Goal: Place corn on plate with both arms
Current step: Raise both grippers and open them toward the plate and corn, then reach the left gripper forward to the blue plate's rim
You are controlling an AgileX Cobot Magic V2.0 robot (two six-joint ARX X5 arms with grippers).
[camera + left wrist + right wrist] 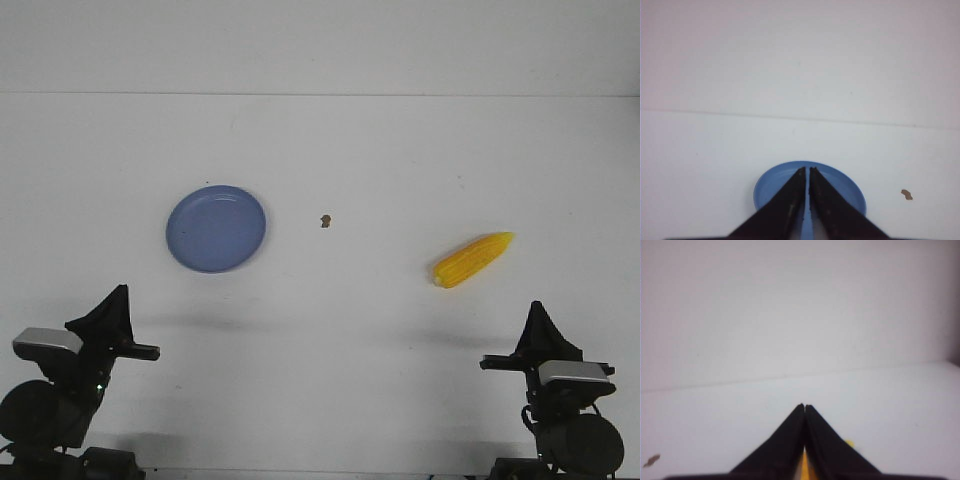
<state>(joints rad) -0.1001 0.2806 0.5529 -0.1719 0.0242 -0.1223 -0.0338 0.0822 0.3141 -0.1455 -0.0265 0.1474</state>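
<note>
Corn (473, 259) lies well ahead of the right hand (541, 312), its fingers pressed together.

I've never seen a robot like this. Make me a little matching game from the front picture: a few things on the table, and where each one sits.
Things:
1. plate
2. corn
3. brown speck
4. left gripper

Places:
A. right side of the table
B. near edge, in front of the plate
C. left of centre
D. between plate and corn

Pairs: 1-C, 2-A, 3-D, 4-B
</note>
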